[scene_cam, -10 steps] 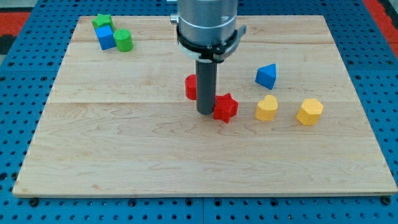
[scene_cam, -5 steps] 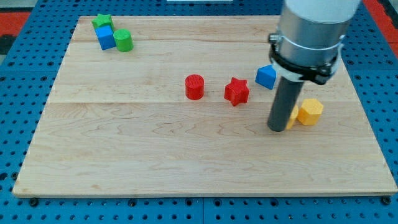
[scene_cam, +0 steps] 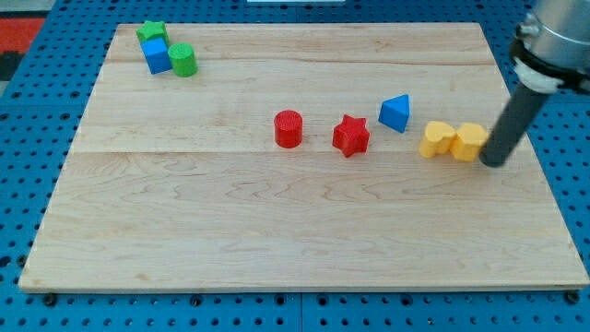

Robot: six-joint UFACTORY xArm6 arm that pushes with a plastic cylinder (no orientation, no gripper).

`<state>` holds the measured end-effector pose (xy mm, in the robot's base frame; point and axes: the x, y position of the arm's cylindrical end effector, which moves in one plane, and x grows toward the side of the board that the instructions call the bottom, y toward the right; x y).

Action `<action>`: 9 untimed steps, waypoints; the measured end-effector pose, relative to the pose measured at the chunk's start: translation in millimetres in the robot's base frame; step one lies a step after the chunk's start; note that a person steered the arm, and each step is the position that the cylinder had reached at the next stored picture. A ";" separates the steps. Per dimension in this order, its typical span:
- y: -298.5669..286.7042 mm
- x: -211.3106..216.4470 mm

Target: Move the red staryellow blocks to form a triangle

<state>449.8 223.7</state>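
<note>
The red star (scene_cam: 350, 136) lies near the board's middle. Two yellow blocks lie to its right, touching each other: a heart-shaped one (scene_cam: 436, 139) and a hexagonal one (scene_cam: 469, 141). My tip (scene_cam: 494, 162) stands at the view's right, right beside the hexagonal yellow block's right side. The rod rises to the arm at the view's top right.
A red cylinder (scene_cam: 289, 128) lies left of the star. A blue triangular block (scene_cam: 395, 112) sits up and right of the star. A green star (scene_cam: 151, 32), a blue cube (scene_cam: 157, 54) and a green cylinder (scene_cam: 182, 60) cluster at the board's top left. The wooden board (scene_cam: 184, 231) is edged by blue pegboard.
My tip moved from left of the star, across to the yellow blocks, then to their right side. The star shifted up and right; the yellow blocks now touch.
</note>
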 end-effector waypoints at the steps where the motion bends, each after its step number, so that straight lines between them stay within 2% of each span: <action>1: -31.6 -14.9; 2: -28.9 -19.9; 5: 62.1 -116.1; 7: -25.7 -56.9; 8: -56.8 -62.8; 9: -106.6 -88.9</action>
